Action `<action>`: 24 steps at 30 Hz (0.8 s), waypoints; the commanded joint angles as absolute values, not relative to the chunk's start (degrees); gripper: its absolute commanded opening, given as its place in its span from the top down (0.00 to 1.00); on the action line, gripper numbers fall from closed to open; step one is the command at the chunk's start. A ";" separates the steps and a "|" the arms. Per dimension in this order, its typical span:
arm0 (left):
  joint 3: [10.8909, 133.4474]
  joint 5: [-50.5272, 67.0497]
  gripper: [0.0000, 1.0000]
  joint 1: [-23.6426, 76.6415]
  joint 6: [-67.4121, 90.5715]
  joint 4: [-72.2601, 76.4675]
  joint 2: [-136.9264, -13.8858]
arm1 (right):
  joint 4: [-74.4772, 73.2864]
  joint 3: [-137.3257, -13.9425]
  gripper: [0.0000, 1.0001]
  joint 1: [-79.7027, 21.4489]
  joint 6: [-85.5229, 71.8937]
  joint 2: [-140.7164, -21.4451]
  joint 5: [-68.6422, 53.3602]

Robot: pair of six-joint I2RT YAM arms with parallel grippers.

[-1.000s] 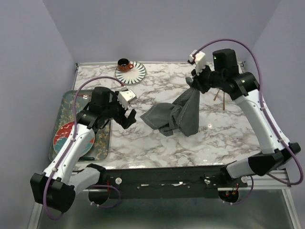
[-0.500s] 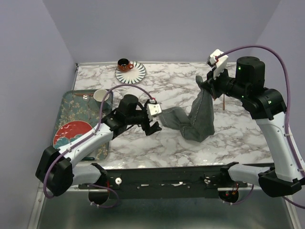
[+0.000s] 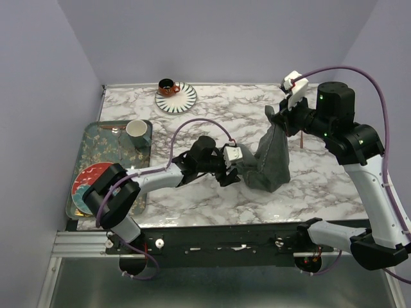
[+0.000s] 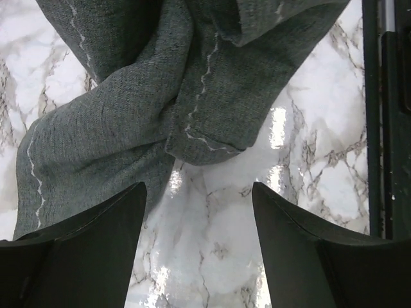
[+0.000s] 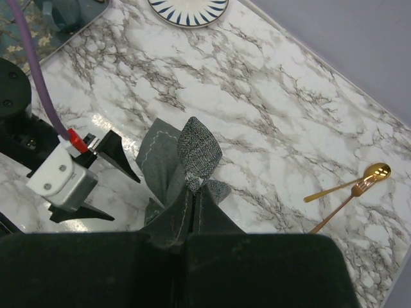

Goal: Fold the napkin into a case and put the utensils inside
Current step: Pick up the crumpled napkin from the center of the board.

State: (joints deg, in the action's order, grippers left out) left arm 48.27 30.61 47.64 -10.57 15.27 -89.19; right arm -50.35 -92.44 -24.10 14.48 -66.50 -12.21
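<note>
Grey napkin (image 3: 272,158) hanging bunched, gold utensils (image 5: 377,171) lying together nearby

top cam high on the near side of the napkin (image 3: 270,157), looking down from far off. left wrist cam close up on its lower folds. right wrist cam just above it, facing down. napkin in all three.

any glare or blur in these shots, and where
Left wrist view: white glare patches on the glossy marble table beside the sharp dark grey cloth napkin; the black left fingers sit in shadow. Right wrist view: the black right fingers are a featureless dark mass. Top external view: even light, faint sheen.
</note>
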 commanded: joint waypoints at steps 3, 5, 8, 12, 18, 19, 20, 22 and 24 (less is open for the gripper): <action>53.43 29.71 0.26 47.72 -8.17 22.68 -95.70 | -47.99 -91.14 0.99 -24.00 13.45 -65.39 -10.64; 54.22 29.62 0.27 47.72 -7.91 23.03 -97.11 | -47.90 -91.14 0.99 -23.99 13.45 -65.48 -10.20; 56.33 29.97 0.33 47.72 -7.03 23.29 -99.66 | -47.99 -91.06 0.99 -24.00 13.27 -65.39 -9.58; 58.97 30.94 0.42 47.81 -6.42 23.20 -103.09 | -48.08 -91.32 0.99 -24.00 12.92 -65.65 -8.44; 59.07 33.04 0.50 47.90 -5.80 22.76 -103.80 | -48.43 -91.67 0.99 -24.08 12.48 -65.66 -6.68; 58.80 33.13 0.50 47.90 -5.45 22.76 -103.45 | -48.51 -91.50 0.99 -24.00 12.48 -65.57 -6.59; 58.54 33.13 0.49 47.90 -5.36 22.76 -103.27 | -48.60 -91.32 0.99 -23.99 12.57 -65.48 -6.50; 57.31 32.96 0.49 47.90 -5.10 23.11 -102.31 | -48.52 -90.80 0.99 -23.99 12.66 -65.22 -6.15; 56.43 33.05 0.49 47.90 -4.66 23.12 -101.52 | -48.52 -90.44 0.99 -23.99 12.66 -64.95 -6.15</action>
State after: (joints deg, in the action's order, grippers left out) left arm 58.30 31.35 47.70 -5.80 21.54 -103.66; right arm -49.39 -91.66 -24.10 13.43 -66.30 -8.05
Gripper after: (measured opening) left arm 0.506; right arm 0.016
